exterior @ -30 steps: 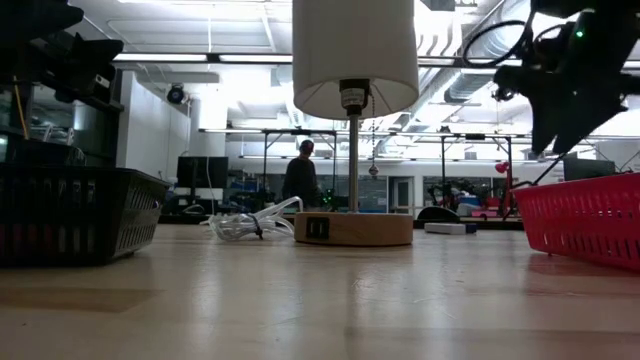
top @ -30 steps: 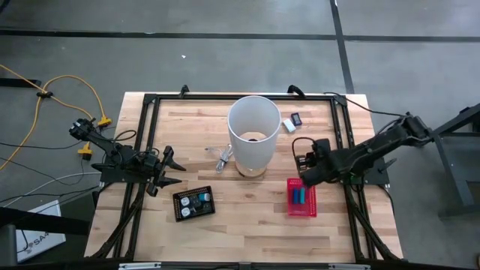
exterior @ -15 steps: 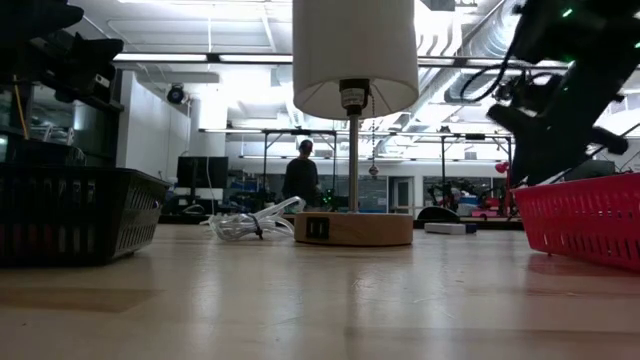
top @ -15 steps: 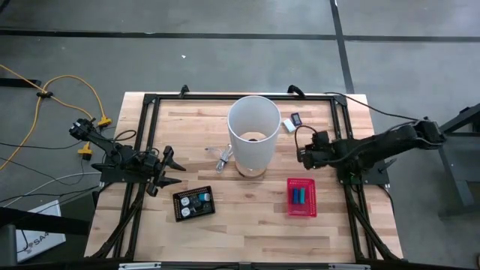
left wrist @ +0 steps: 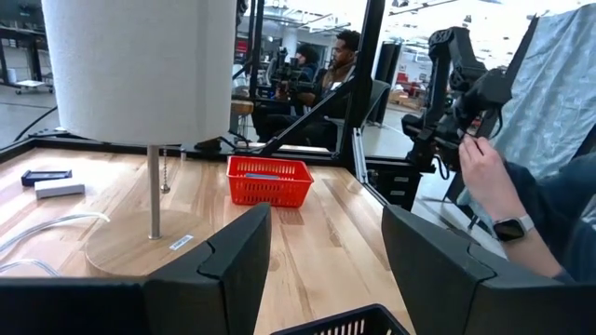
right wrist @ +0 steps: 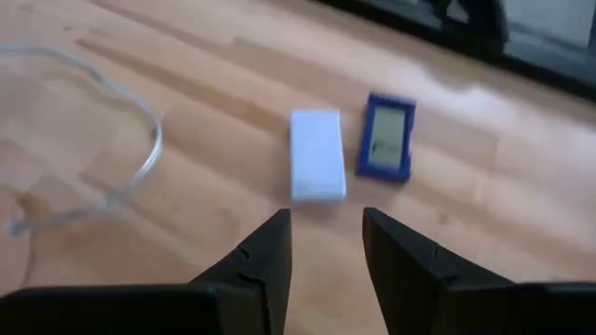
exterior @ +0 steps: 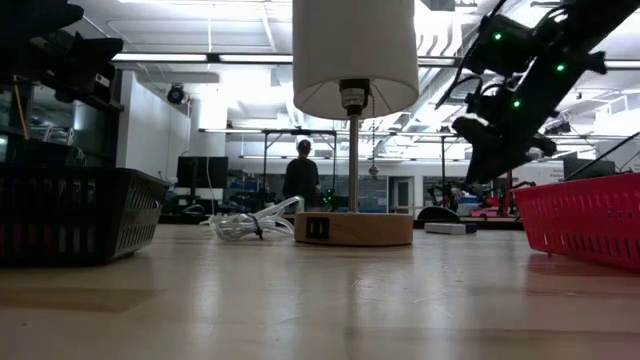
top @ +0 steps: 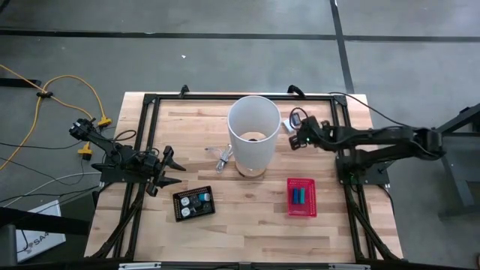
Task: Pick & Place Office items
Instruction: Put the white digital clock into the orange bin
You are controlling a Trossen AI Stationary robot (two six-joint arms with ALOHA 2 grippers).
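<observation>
A white block [right wrist: 317, 154] and a small dark blue flat item [right wrist: 386, 138] lie side by side on the wooden table, near its far edge, right of the lamp. My right gripper [top: 295, 139] hovers just on their near side, slanting down, open [right wrist: 326, 244], with nothing between its fingers. Short blue sticks [top: 298, 196] lie in the red mesh basket [top: 301, 210]. Small pieces sit in the black tray [top: 193, 203]. My left gripper [top: 171, 168] waits open at the table's left side, pointing level toward the lamp.
A table lamp with a tall white shade [top: 253, 133] on a round wooden base [exterior: 352, 228] stands mid-table. A clear coiled cable [top: 223, 157] lies left of it. A black frame [top: 150, 101] borders the table. A person's hand [left wrist: 489, 177] shows beyond the right edge.
My right gripper has left the spot above the red basket and swung toward the table's far edge, sinking a little and rolling, until it stands just short of the white block. Nothing on the table has moved.
</observation>
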